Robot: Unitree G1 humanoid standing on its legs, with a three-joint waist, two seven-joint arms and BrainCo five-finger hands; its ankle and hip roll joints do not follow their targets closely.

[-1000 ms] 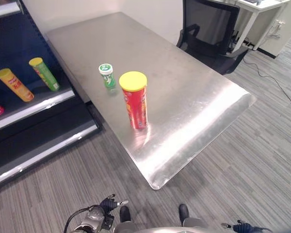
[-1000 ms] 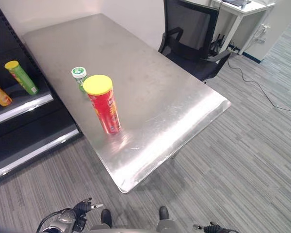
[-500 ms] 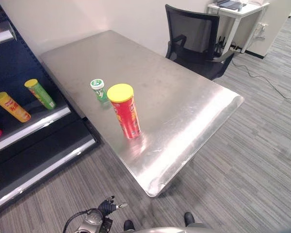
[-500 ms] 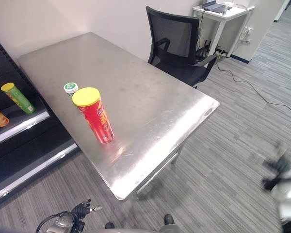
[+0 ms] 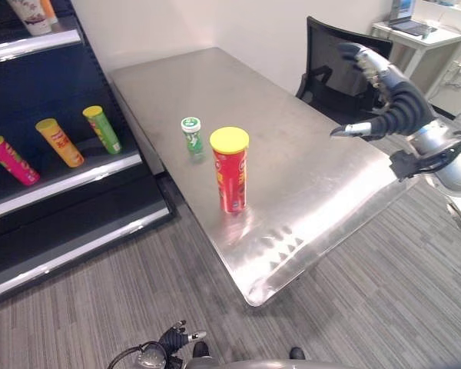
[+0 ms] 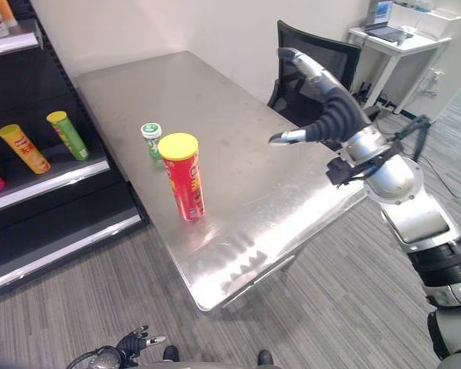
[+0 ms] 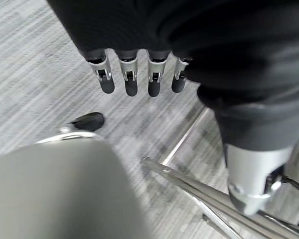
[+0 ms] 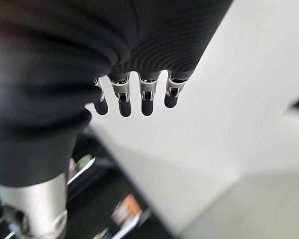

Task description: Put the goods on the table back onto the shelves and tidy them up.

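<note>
Red can stands on table — right hand raised, empty.

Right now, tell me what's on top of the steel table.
On the steel table stand a red can with a yellow lid and a small green bottle behind it. The right hand hovers above, empty.

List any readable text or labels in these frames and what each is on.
None can be quoted.
Red canister with yellow lid on the table: print on its side, too blurred to read.
Small green bottle: mark on its white cap, too small to read.
Canisters on the shelf, green, orange, pink: prints too small to read.
</note>
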